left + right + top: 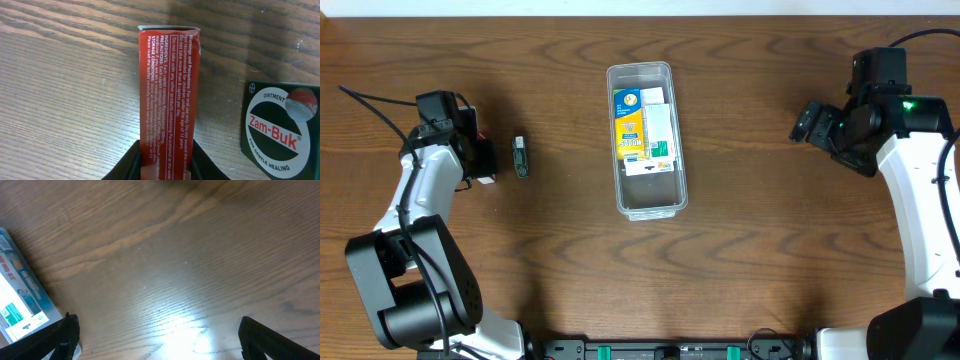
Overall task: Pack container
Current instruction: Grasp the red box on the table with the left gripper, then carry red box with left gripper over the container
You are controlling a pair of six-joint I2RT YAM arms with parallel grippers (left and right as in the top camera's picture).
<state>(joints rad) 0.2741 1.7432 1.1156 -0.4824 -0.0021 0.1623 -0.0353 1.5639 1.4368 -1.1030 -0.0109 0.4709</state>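
From above, the clear, long, narrow plastic bin with rounded corners (646,205) lies in the middle of the brown wooden surface (770,250). Yellow, blue and white cartons (645,130) fill most of it, so only the end nearer the robot looks free. The left pincer (483,168) is well off to its left, just beside a small dark green box (520,157). The right pincer (800,124) hangs well off to the bin's right. In the left wrist view, the left pincer is clenched on one end of a long red cardboard medicine carton (170,95), most of which sticks out past the fingers. With so short a hold, I reckon the carton could swing or slip on the way over, and I cannot tell whether it has left the surface. The green box, labelled Zam-Buk, sits close enough to be knocked by a careless lift. With so little room left, the carton may catch the rim or ride up on the other cartons, and a bump could shove the light bin. In the right wrist view, the right pincer is spread wide around nothing, so nothing steadies the bin.
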